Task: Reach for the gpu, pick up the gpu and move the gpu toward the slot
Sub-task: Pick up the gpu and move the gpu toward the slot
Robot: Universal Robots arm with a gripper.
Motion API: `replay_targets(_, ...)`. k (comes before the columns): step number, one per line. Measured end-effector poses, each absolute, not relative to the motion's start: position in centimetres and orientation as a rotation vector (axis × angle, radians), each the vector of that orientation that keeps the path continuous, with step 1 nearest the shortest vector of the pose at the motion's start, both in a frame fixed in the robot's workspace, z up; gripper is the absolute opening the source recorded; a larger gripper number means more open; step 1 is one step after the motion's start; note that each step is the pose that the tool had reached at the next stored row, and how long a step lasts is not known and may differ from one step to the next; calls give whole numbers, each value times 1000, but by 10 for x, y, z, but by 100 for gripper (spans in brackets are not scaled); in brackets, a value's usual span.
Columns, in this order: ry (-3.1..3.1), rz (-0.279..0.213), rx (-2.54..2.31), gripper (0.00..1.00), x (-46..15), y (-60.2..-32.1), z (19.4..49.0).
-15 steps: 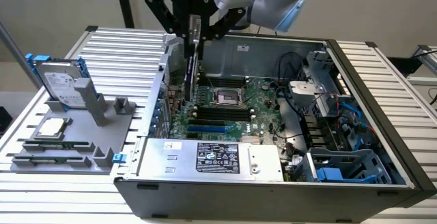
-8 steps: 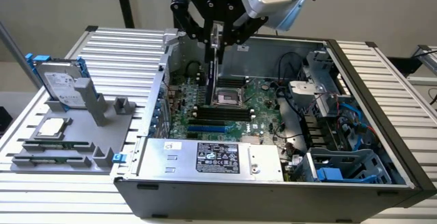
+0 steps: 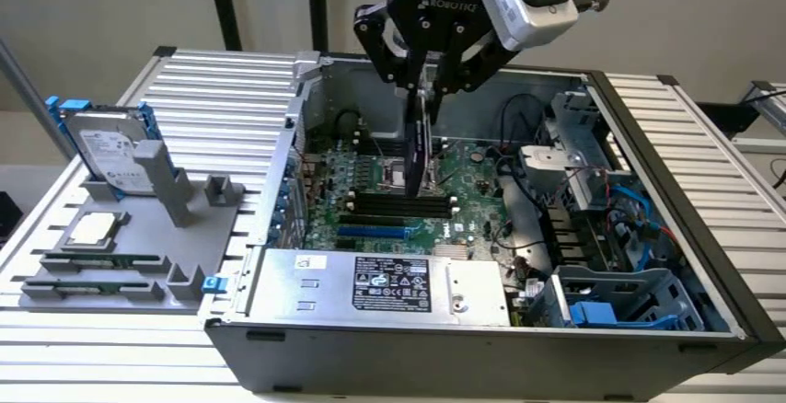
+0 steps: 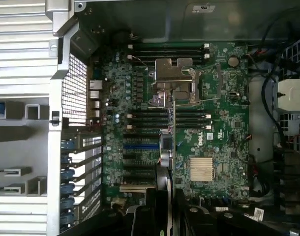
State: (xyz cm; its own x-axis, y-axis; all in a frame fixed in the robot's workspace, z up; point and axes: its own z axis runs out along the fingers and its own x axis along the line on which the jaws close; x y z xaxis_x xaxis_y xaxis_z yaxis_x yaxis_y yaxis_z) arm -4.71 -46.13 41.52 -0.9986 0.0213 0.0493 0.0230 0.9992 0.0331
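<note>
The gripper (image 3: 425,86) is clenched on the gpu (image 3: 419,145), its black fingers (image 3: 390,64) pinching the card's upper edge so the thin board hangs edge-on and upright above the open computer case (image 3: 687,265). In the wrist view the gpu (image 4: 171,132) appears as a narrow vertical sliver running up from the gripper (image 4: 162,206) over the middle of the green motherboard (image 4: 224,123). Its lower edge hangs over the black memory slots (image 3: 399,205), with the blue expansion slot (image 4: 140,146) just beside it toward the case's perforated rear wall (image 4: 74,93). Around the card the air is open; the case walls stand well apart from it, and the nearest tall things are the cables (image 3: 522,122) and drive cage (image 3: 614,297) toward the exterior view's right. Outside the case, on the exterior view's left, a grey fixture (image 3: 147,237) holds a hard drive (image 3: 109,150) with blue rails and two memory sticks (image 3: 98,260).
</note>
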Motion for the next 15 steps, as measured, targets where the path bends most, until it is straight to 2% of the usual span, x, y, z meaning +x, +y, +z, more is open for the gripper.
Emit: replay_targets(15,-3092,-48,3,26,-30,-460,410)
